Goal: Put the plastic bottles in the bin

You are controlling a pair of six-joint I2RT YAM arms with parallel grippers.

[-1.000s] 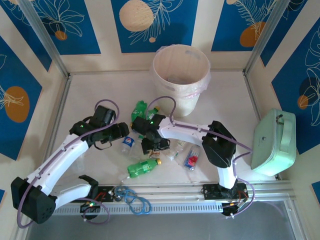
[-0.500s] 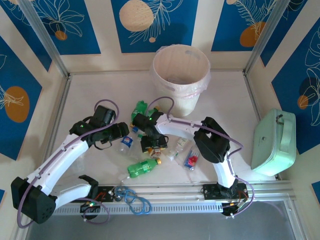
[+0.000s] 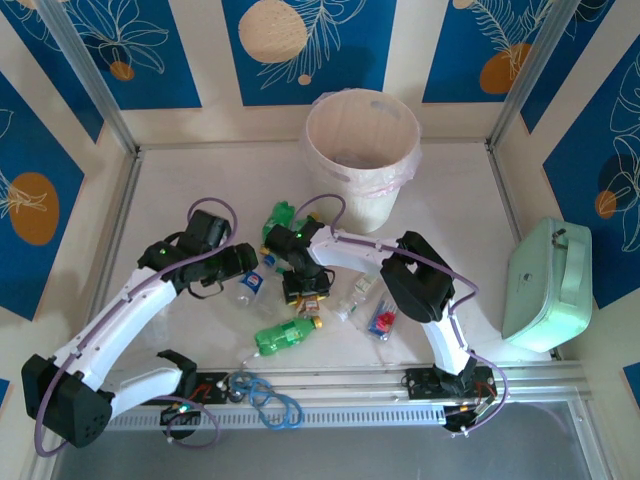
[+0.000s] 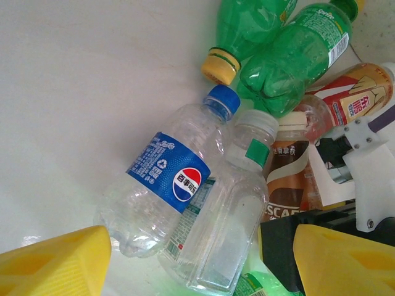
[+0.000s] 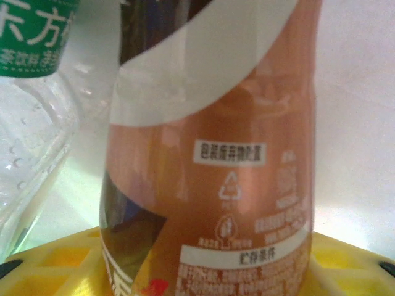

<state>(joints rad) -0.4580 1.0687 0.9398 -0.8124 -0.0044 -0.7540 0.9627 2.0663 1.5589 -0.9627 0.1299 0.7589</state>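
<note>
Brown-and-cream plastic fills the right wrist view: a coffee bottle [image 5: 210,154] lies across the yellow pads [image 5: 49,265] of the right gripper [image 3: 305,288], deep in the pile at mid-table. Are the jaws pinched on it? Can't tell, it sits between them and that's all. So the step in hand looks like a pick from the heap. The left gripper [image 4: 200,256] stands wide, tips either side of a blue-labelled clear bottle [image 4: 163,185] and a green-capped one [image 4: 231,222], gripping neither. The bin [image 3: 365,200] stands upright at the far side, well apart. Next call: a firm squeeze, a clean lift clear of the neighbours, then a carry over that rim.
</note>
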